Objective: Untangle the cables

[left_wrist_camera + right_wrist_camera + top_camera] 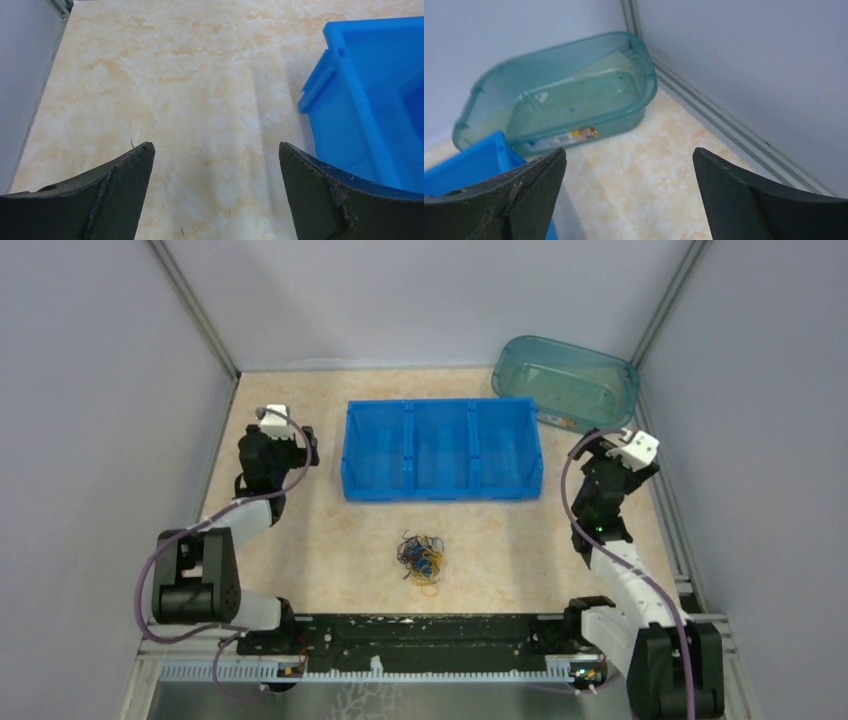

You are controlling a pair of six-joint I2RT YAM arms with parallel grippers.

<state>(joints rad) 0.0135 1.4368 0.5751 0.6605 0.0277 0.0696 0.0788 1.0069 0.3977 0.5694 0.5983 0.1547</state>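
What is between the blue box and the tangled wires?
Nothing: only bare table lies between the blue box and the cables, seen from the top view.

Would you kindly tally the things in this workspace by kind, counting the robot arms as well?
Containers: 2 (blue bin, teal tub)
Cable tangle: 1
Arms: 2 (left arm, right arm)
Total: 5
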